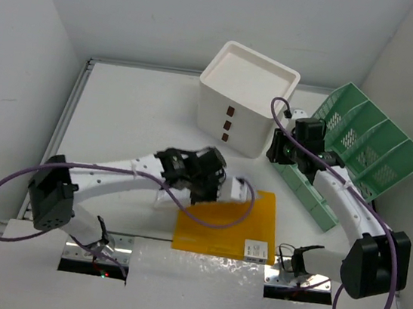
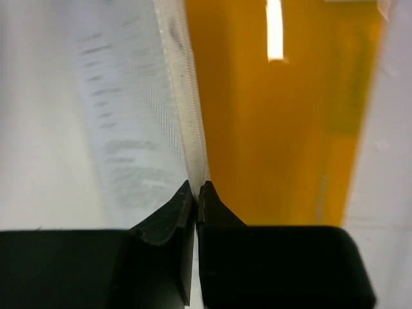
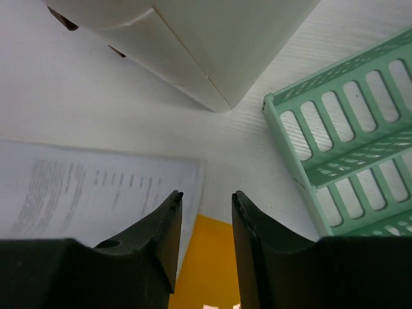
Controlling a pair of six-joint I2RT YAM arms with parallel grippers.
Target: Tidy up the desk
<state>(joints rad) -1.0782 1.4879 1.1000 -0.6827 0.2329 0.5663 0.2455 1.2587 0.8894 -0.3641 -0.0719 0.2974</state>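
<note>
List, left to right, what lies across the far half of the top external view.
desk's left rail → white three-drawer box → green file rack

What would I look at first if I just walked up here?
The bright orange flat folder near the front middle of the white desk grabs the eye, with the left gripper pinching a printed white paper sheet by it. Behind it stand a white three-drawer box and, to the right, a mint-green slotted file rack.
</note>
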